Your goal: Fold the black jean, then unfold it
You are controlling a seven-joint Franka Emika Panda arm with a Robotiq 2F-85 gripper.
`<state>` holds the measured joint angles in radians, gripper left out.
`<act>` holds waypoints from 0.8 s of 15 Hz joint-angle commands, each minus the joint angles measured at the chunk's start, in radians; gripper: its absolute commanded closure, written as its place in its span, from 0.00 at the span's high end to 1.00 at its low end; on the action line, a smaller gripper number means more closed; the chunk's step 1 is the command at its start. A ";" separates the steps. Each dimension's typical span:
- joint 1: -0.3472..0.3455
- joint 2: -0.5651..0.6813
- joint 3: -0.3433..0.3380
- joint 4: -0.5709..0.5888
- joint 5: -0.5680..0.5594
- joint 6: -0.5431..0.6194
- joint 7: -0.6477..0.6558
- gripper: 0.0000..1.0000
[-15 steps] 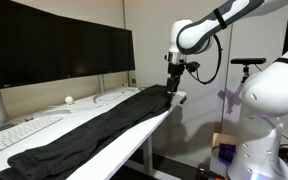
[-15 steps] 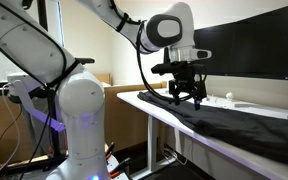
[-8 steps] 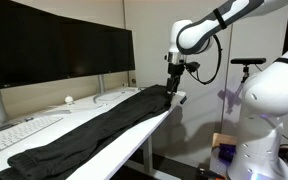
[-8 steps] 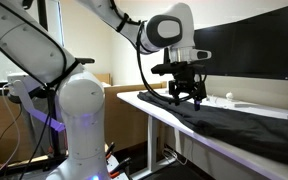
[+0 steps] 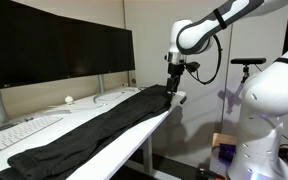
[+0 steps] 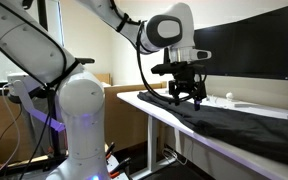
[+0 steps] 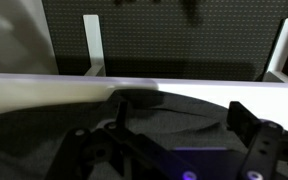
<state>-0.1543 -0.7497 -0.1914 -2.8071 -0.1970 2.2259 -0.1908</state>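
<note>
Pale walls stand behind a long white desk, and we tell every place from that desk. At its left end, in an exterior view, lies a white keyboard. Along the back of the desk stand big black monitors. The black jean lies stretched out along the front of the desk, from the keyboard end to the far end. Over that far end hangs the gripper, right at the end of the jean. We cannot tell if it touches the cloth. Past the desk, on the right, we see the robot's white body. In the wrist view the fingers stand wide apart, so the pincer is open. Wrinkled black cloth lies under them, and the desk's pale edge runs beyond.
</note>
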 commanded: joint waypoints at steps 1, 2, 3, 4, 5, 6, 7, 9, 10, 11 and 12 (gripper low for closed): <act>-0.006 0.000 0.006 0.002 0.006 -0.003 -0.004 1.00; -0.006 0.000 0.006 0.002 0.006 -0.003 -0.004 1.00; 0.021 0.012 -0.004 0.016 0.034 -0.012 -0.022 1.00; 0.030 0.025 0.003 0.028 0.043 -0.010 -0.015 1.00; 0.050 0.043 0.015 0.044 0.064 -0.004 0.002 1.00; 0.082 0.066 0.027 0.065 0.083 0.000 -0.001 1.00; 0.110 0.085 0.040 0.082 0.103 0.000 0.001 1.00; 0.183 0.134 0.078 0.127 0.153 0.006 0.002 1.00; 0.209 0.164 0.105 0.152 0.162 0.017 0.008 1.00; 0.229 0.197 0.137 0.179 0.166 0.020 0.027 1.00; 0.249 0.238 0.171 0.213 0.170 0.029 0.052 1.00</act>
<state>0.0509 -0.6339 -0.0960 -2.6847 -0.0558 2.2321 -0.1802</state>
